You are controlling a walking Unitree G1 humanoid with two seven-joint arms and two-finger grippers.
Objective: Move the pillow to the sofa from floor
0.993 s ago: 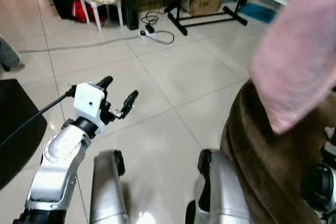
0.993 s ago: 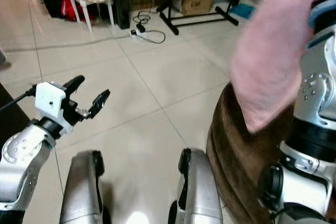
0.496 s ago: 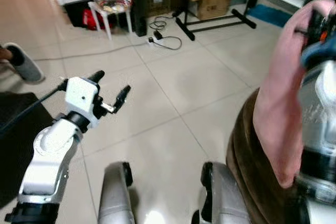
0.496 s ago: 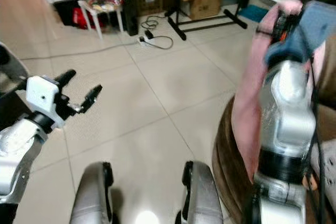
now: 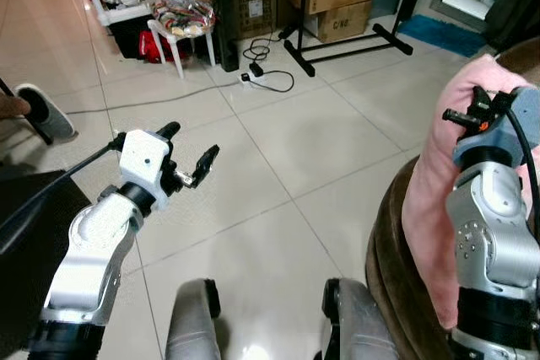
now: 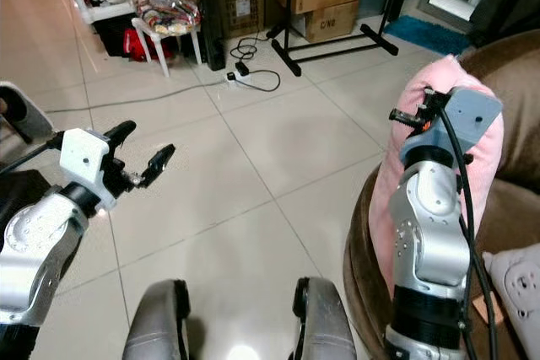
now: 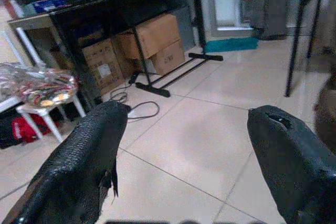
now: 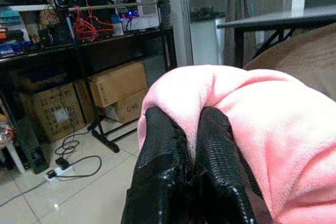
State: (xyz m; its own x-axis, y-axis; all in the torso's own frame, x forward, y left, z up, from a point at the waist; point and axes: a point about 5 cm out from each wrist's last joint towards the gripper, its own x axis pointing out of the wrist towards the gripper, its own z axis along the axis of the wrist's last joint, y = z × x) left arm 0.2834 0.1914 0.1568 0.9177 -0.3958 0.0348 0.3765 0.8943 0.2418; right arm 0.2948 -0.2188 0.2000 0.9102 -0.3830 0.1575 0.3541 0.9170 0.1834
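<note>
Head views: the pink pillow [image 6: 396,183] has swung clear of the camera and now hangs over the brown sofa [image 6: 506,200] edge, nearly delivered.

Right wrist: right claw [image 8: 186,145] clamped on the pillow's fold.

Left wrist: left claw [image 7: 184,145] raised, fingers spread, idle above the floor [image 5: 312,132].

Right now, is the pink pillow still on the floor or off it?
Off it: the right gripper pinches the pink pillow at its top, holding it up against the brown sofa.

The right arm [image 6: 430,233] hides much of the pink pillow [image 6: 485,137].
</note>
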